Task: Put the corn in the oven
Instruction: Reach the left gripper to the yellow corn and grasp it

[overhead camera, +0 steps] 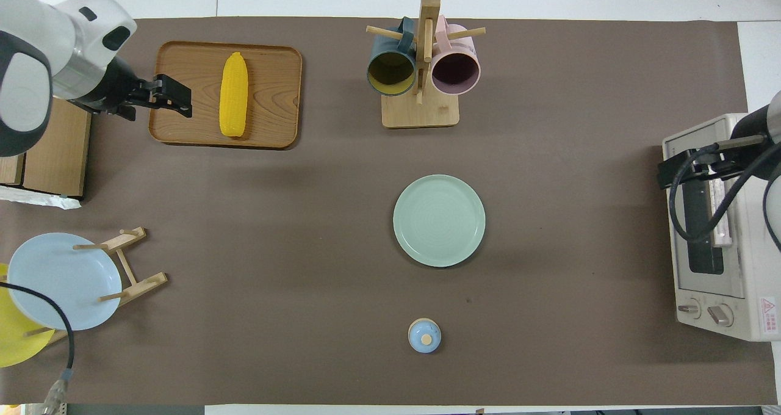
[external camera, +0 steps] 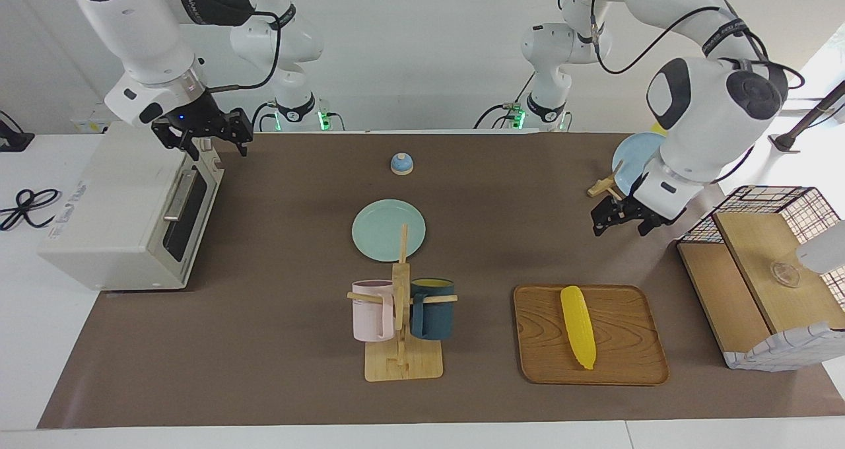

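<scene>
Corn [external camera: 577, 327] is lying on the wooden tray [external camera: 627, 363]. My left pincer [external camera: 619, 223] is hovering open and empty near the tray's edge. My right pincer [external camera: 210, 138] is hanging open over the oven [external camera: 112, 224].

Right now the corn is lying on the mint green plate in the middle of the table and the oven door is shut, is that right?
Not quite. The corn lies on the wooden tray, toward the left arm's end of the table; the mint-green plate holds nothing. The overhead view shows this plainly. The oven door is shut, as you said.
</scene>
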### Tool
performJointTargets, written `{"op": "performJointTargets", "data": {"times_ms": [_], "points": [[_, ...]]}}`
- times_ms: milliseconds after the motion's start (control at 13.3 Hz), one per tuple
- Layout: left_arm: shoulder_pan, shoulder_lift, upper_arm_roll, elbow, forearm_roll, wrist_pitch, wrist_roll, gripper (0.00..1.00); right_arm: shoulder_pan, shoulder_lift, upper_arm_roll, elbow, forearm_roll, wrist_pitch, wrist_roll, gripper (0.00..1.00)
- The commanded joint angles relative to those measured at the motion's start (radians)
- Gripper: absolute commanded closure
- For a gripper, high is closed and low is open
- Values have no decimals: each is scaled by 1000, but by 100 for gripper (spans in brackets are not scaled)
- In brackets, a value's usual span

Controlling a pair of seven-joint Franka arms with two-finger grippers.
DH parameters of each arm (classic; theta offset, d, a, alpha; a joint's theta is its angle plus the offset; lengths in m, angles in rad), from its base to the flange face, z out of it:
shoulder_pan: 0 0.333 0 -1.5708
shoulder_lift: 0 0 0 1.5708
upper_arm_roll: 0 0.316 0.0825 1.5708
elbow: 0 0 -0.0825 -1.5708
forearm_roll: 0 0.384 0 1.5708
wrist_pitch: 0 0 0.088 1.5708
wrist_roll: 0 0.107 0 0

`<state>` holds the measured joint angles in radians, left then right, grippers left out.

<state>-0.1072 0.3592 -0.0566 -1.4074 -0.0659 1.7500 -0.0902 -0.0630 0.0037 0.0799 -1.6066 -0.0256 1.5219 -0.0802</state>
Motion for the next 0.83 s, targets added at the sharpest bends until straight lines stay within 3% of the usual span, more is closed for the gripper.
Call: {"op": "performJointTargets", "data": {"times_ms": [0, 151, 376, 527, 753], "points": [[-23, 110, 6, 74, -9, 57, -11, 0, -61, -24, 1, -58, 1, 55, -32, 100], [-54, 218, 14, 155, -6, 92, -14, 0, -107, -47, 3, -117, 3, 98, -139, 100], [-58, 374, 20, 292, 4, 135, -14, 0, -118, -99, 0, -266, 0, 246, -139, 100], [-60, 383, 15, 262, 79, 207, -14, 0, -147, -108, -2, -315, -5, 306, -142, 100], [-65, 359, 15, 128, 92, 351, -14, 0, -173, -100, -2, -343, -17, 326, -138, 100]]}}
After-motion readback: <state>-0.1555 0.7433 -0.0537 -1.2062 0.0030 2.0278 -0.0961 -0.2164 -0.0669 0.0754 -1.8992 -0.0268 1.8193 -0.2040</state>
